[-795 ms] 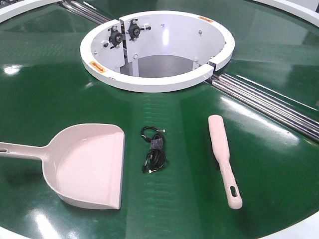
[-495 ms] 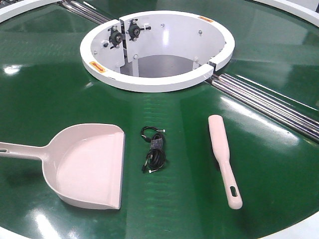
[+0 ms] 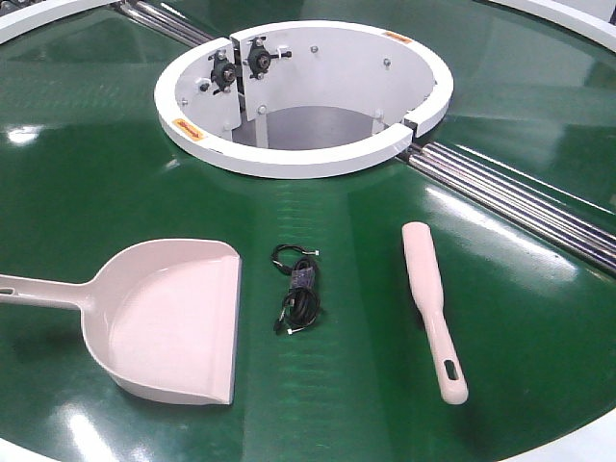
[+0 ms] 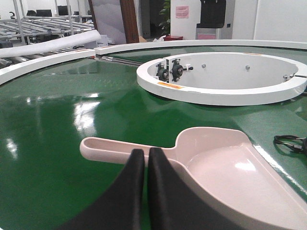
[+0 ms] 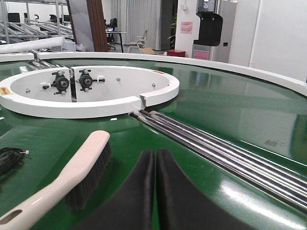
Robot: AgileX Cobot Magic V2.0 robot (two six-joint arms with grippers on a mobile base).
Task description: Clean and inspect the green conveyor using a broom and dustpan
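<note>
Two pale pink tools lie flat on the green conveyor (image 3: 87,183), and neither is held. The dustpan (image 3: 168,322) sits on the left, its handle running off the left edge of the front view. Its flat lip faces right toward a small black cable bundle (image 3: 298,289). The broom (image 3: 430,298) lies on the far side of that bundle, bristles down, its hang-hole end nearer the belt's outer edge. Behind them are the white ring hub (image 3: 289,159) and the chrome rails (image 3: 520,202).

In the left wrist view, the left gripper (image 4: 145,152) has its black fingers pressed together with nothing between them. Its tips line up just in front of the dustpan's handle; whether they touch it I cannot tell. The right gripper (image 5: 154,153) is likewise closed and empty, well above the belt, with the broom just to its left and the rails to its right.
</note>
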